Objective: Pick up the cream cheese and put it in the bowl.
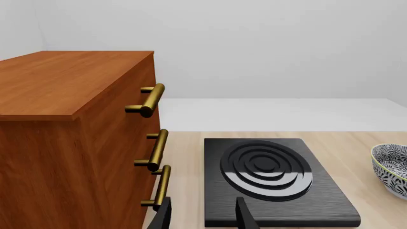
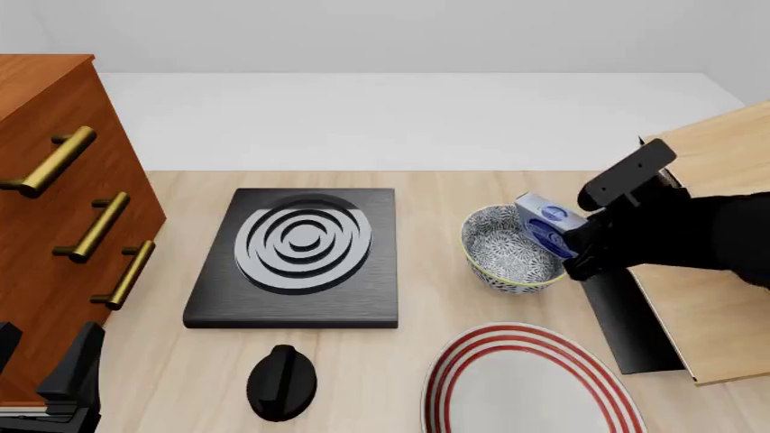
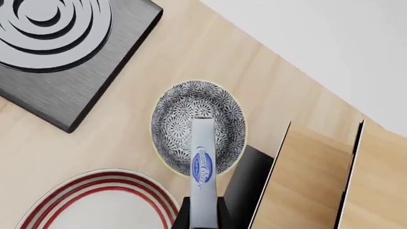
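Right pincer (image 2: 575, 242) clenched on the cream cheese (image 2: 545, 225), box edge-up over the bowl (image 2: 510, 250) near its right rim, front view. Bowl sits on counter (image 2: 421, 298) btwn stove plate (image 2: 297, 257) and wooden rack (image 2: 710, 298); red-ringed plate (image 2: 524, 383) in front.
R wrist: cream cheese (image 3: 202, 162) above bowl (image 3: 171, 119) interior.
L wrist: left pincer (image 1: 202, 217) released, nothing in it, by the cabinet (image 1: 70, 143).
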